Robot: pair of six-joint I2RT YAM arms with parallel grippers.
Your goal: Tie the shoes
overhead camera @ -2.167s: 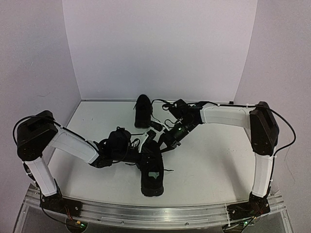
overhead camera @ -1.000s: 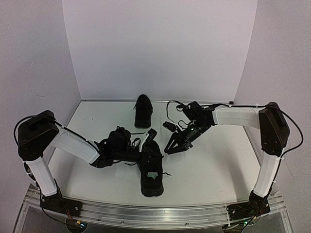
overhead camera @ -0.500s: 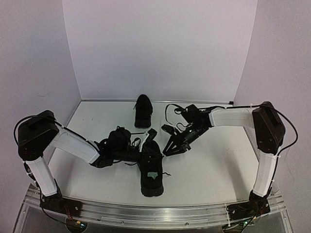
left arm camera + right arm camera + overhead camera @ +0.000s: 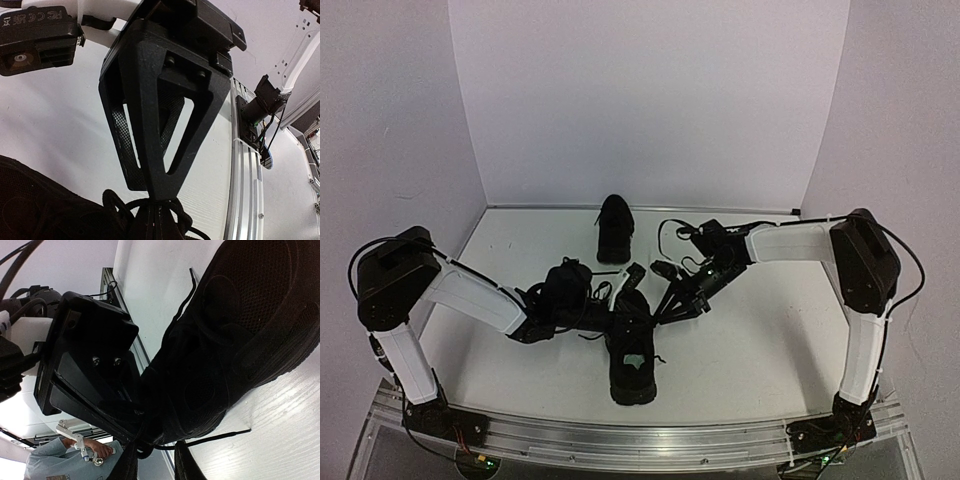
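Observation:
The near black shoe [image 4: 632, 352] lies heel toward the front edge, a pale label showing inside it. The other shoe [image 4: 614, 228] stands apart near the back wall. My left gripper [image 4: 609, 305] [image 4: 154, 200] is at the near shoe's lacing, shut on a black lace [image 4: 200, 212] that loops round its tips. My right gripper [image 4: 666, 307] [image 4: 156, 442] sits low against the same shoe [image 4: 235, 345] from the right. Its fingers [image 4: 184, 465] stand a little apart, with a lace strand [image 4: 150, 449] crossing the gap. A loose lace end [image 4: 220, 435] lies on the table.
White table [image 4: 760, 330] enclosed by pale walls on three sides. An aluminium rail [image 4: 650, 440] runs along the front edge with both arm bases on it. The left arm [image 4: 470, 295] lies low across the left side; the right arm [image 4: 790, 240] reaches in from the right.
My right gripper has moved only a little left beside the near shoe, and its fingers are about as open as before. The left gripper and both shoes have stayed put.

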